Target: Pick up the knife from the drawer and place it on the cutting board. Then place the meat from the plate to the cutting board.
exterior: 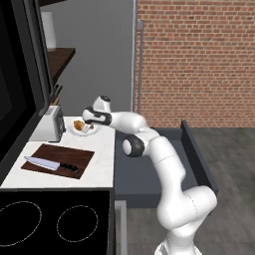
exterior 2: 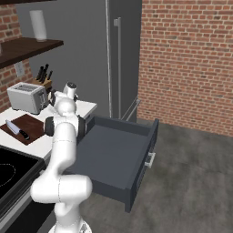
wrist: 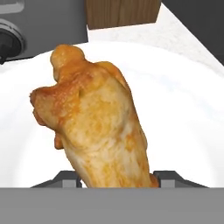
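One meat (wrist: 98, 127) piece on one plate (wrist: 183, 109) between the part-open jaws, grip unclear, one knife (exterior: 50, 164) on one cutting board (exterior: 74, 154)

Knife (exterior: 50, 164) on board (exterior: 74, 154); meat (wrist: 96, 127) on plate (wrist: 183, 113).

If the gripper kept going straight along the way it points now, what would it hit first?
Most likely the meat: in the hand view it lies between the fingertips of the gripper, on the plate. Whether they already touch it is unclear.
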